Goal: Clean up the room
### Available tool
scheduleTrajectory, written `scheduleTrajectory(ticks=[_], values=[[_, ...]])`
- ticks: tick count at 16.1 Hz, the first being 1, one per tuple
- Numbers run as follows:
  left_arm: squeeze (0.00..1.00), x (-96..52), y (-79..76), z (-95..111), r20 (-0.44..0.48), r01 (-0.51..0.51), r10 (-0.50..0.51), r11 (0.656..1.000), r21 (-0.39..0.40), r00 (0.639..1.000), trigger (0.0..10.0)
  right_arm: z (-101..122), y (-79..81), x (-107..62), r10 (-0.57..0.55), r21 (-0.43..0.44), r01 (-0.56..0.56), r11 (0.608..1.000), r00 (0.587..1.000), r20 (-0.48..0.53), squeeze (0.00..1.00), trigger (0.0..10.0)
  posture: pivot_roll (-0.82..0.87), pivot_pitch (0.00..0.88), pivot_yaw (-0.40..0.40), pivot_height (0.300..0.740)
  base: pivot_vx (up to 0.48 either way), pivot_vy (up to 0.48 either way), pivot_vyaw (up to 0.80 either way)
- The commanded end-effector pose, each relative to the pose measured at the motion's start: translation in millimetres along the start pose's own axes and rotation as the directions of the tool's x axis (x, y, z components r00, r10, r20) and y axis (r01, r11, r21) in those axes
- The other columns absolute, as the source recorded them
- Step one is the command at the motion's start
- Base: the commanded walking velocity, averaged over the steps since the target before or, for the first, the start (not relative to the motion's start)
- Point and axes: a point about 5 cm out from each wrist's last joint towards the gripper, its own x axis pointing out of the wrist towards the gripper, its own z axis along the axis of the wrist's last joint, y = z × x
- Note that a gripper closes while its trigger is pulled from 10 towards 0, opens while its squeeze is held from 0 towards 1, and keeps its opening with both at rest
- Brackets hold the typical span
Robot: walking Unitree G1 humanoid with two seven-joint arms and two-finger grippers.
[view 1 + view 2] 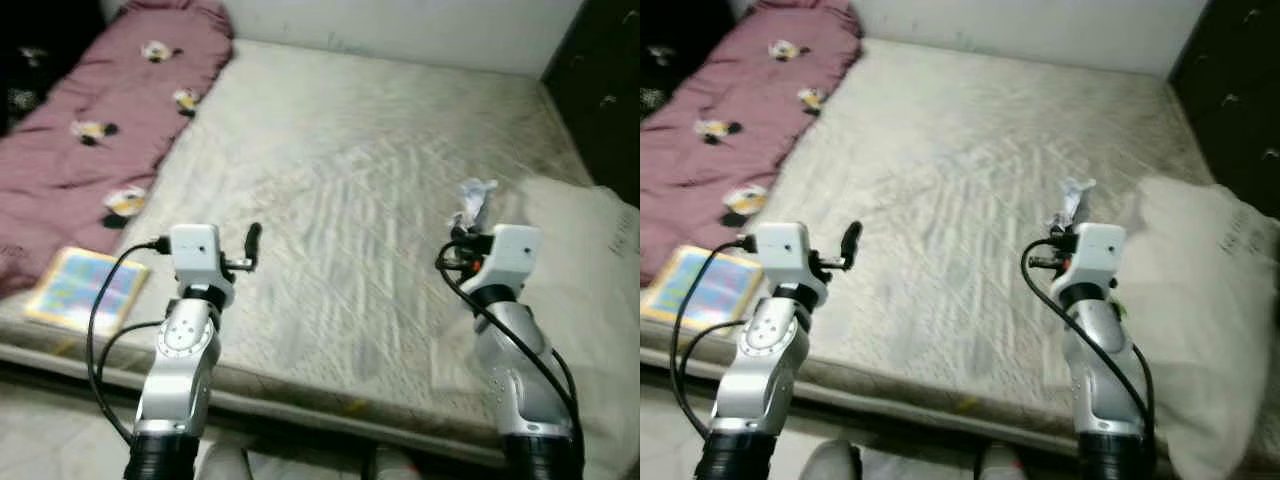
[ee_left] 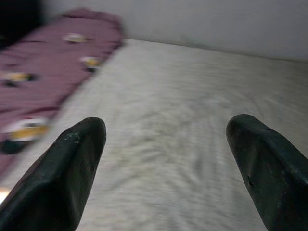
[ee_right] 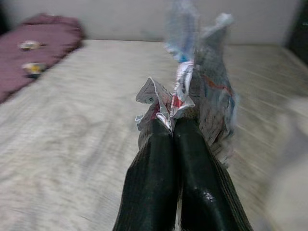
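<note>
Right gripper (image 3: 173,126) clamped tight on crumpled wrapper (image 3: 199,82); wrapper raised clear above mattress (image 1: 330,180). Left gripper (image 2: 166,144) spread wide, empty, hovering over mattress. I judge step: carry trash to bin. I keep clamp firm, wrist level, turn slowly; thin plastic may slip. Book (image 1: 85,290), white pillow (image 1: 1200,300) await tidying.

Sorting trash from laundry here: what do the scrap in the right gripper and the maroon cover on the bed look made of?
The scrap looks like thin crinkled printed plastic or paper, sharply creased. The maroon cover looks like soft matte fabric, with gentle folds.
</note>
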Motion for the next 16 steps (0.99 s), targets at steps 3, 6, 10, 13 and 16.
scheduleTrajectory(ticks=[3, 6, 10, 13, 16], values=[[0.00, -4.5, 17.3, -6.1, -0.030, -0.045, 0.045, 0.999, 0.013, 0.999, 10.0, 8.7, 19.0, 6.4, 0.044, -0.020, -0.043, 0.999, 0.999, 0.030, 0.00, 10.0, -0.03, 0.000, -0.048, 0.740, 0.000, 0.000, 0.00], [0.00, -3.9, 16.5, -6.4, -0.031, -0.034, 0.034, 0.999, 0.008, 0.999, 10.0, 5.6, 16.6, 6.9, 0.011, -0.044, -0.011, 0.999, 1.000, 0.010, 0.00, 10.0, -0.03, 0.000, -0.054, 0.740, 0.000, 0.000, 0.00], [0.00, 0.6, 21.6, 4.4, -0.007, -0.033, 0.033, 0.999, 0.021, 0.999, 10.0, 13.6, 17.0, 10.1, 0.027, -0.071, -0.025, 0.997, 0.999, 0.022, 0.00, 10.0, -0.01, 0.000, -0.069, 0.740, 0.000, 0.000, 0.00], [0.00, -7.9, 19.6, -6.1, -0.040, -0.025, 0.025, 1.000, -0.009, 0.999, 10.0, 8.4, 20.9, 8.6, 0.032, -0.058, -0.031, 0.998, 0.999, 0.013, 0.00, 10.0, -0.02, 0.000, -0.048, 0.740, 0.000, 0.000, 0.00], [0.00, -9.4, 16.3, -10.3, -0.052, -0.020, 0.019, 1.000, -0.008, 0.998, 10.0, 1.0, 15.7, 7.3, -0.002, -0.041, 0.001, 0.999, 1.000, -0.024, 0.00, 10.0, -0.02, 0.000, -0.045, 0.740, 0.000, 0.000, 0.00]])
